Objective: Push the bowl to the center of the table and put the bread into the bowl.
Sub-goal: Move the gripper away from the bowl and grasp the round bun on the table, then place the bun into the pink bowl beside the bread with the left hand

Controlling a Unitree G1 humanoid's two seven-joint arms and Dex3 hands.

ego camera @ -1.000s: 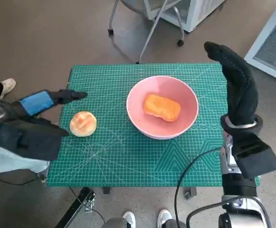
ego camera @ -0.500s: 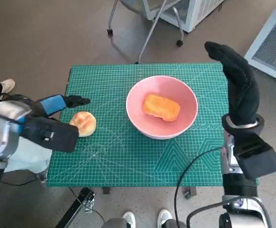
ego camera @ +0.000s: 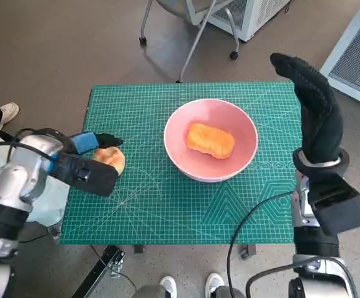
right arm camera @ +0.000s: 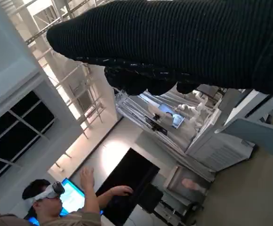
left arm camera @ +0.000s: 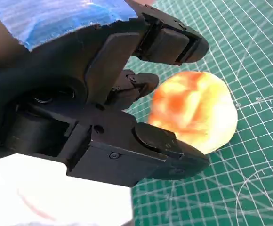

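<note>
The pink bowl [ego camera: 185,119] stands near the middle of the green mat [ego camera: 167,205] with an oblong orange bread [ego camera: 211,139] inside it. A round golden bun [ego camera: 113,159] lies on the mat to the bowl's left. My left hand [ego camera: 88,144] reaches over the bun from the table's left edge. In the left wrist view the bun [left arm camera: 195,110] sits between the spread black fingers [left arm camera: 174,44] and they do not clamp it. My right hand [ego camera: 313,105] is raised at the table's right edge, flat and empty, apart from the bowl.
A wheeled chair base [ego camera: 192,37] and a white cabinet [ego camera: 248,15] stand beyond the table's far edge. A black cable [ego camera: 248,217] crosses the near right corner. A shoe [ego camera: 7,113] shows at the left. A person with a headset [right arm camera: 47,197] appears in the right wrist view.
My left hand has swung in from beside the bun, and its fingers now sit over and around the bun. The bowl, the bread and the right hand have stayed put.
</note>
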